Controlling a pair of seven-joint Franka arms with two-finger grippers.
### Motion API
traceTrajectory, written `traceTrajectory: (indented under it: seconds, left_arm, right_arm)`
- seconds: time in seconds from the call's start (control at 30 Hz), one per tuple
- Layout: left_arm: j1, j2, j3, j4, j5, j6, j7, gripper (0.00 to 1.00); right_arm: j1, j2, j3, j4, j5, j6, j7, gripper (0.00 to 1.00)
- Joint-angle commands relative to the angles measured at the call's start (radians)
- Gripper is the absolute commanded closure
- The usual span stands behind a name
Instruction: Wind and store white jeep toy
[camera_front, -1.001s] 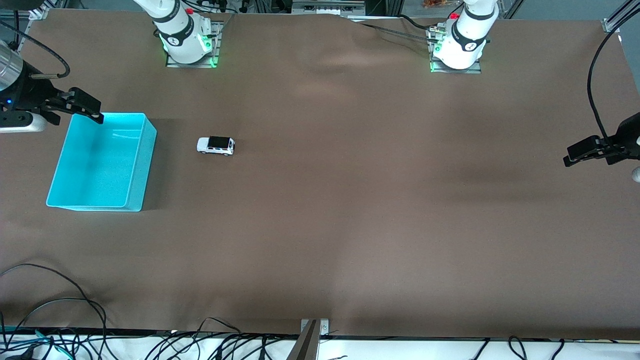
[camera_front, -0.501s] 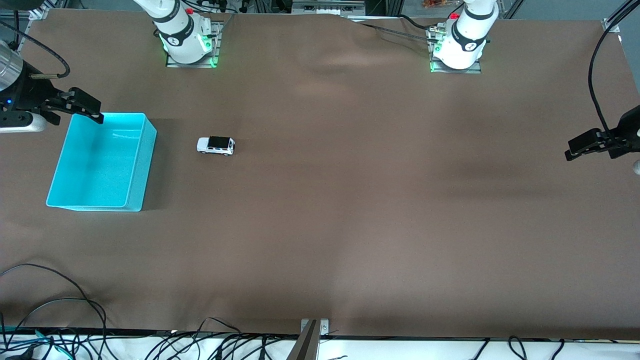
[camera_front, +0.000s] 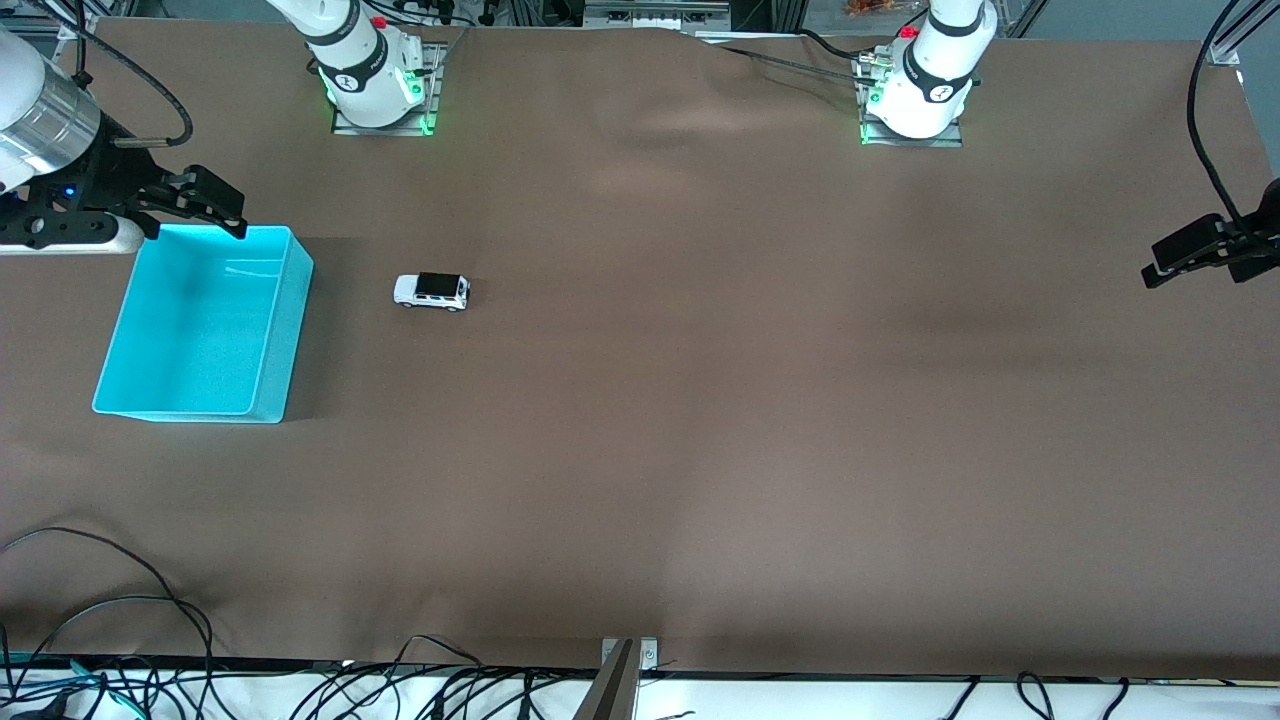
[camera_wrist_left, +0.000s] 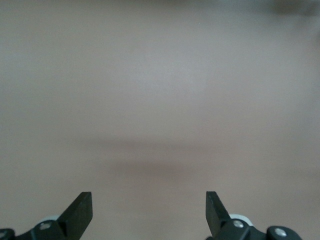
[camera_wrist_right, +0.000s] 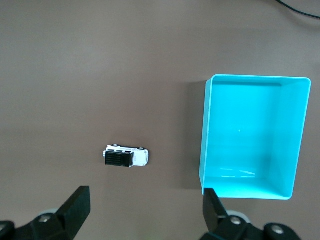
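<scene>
The white jeep toy (camera_front: 432, 291) stands on the brown table (camera_front: 700, 400), at three o'clock of the turquoise bin (camera_front: 203, 322). The right gripper (camera_front: 215, 205), fingers spread wide and holding nothing, hovers over the bin's twelve o'clock rim. The left gripper (camera_front: 1185, 255), likewise wide open and bare, hangs over the left arm's end of the table.

— Is any text, label, brand or number being shown clearly enough to be read?
— None is being shown. Small dark marks are being carried on the two arm bases (camera_front: 375, 75), but they cannot be made out.

Both arms' upper links run past the front view's edges.
</scene>
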Motion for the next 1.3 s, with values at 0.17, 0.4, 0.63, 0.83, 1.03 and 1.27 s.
traceTrajectory:
  seconds: [0.17, 0.4, 0.63, 0.83, 1.03, 1.27]
  left_arm:
    - [-0.018, -0.034, 0.025, -0.038, -0.029, 0.001, 0.023, 0.00]
    - [-0.018, -0.032, 0.025, -0.032, -0.028, 0.001, 0.023, 0.00]
    - [-0.026, -0.031, 0.019, -0.028, -0.019, -0.003, 0.020, 0.00]
    - [-0.023, -0.029, 0.021, -0.008, -0.029, -0.006, 0.015, 0.00]
    - [-0.027, -0.028, 0.019, -0.007, -0.029, -0.006, 0.015, 0.00]
    - [-0.029, -0.028, 0.019, -0.005, -0.029, -0.006, 0.015, 0.00]
  right_arm:
    - [-0.003, 0.000, -0.006, 0.020, -0.017, -0.025, 0.010, 0.00]
    - [-0.010, 0.005, -0.019, 0.020, -0.016, -0.024, -0.002, 0.00]
    - [-0.010, 0.019, -0.030, 0.017, -0.019, -0.025, 0.001, 0.00]
    - [-0.010, 0.037, -0.029, 0.015, -0.019, -0.025, 0.001, 0.00]
    - [-0.011, 0.045, -0.030, 0.007, -0.019, -0.024, 0.003, 0.00]
    - [-0.014, 0.072, -0.030, 0.007, -0.019, -0.016, 0.006, 0.00]
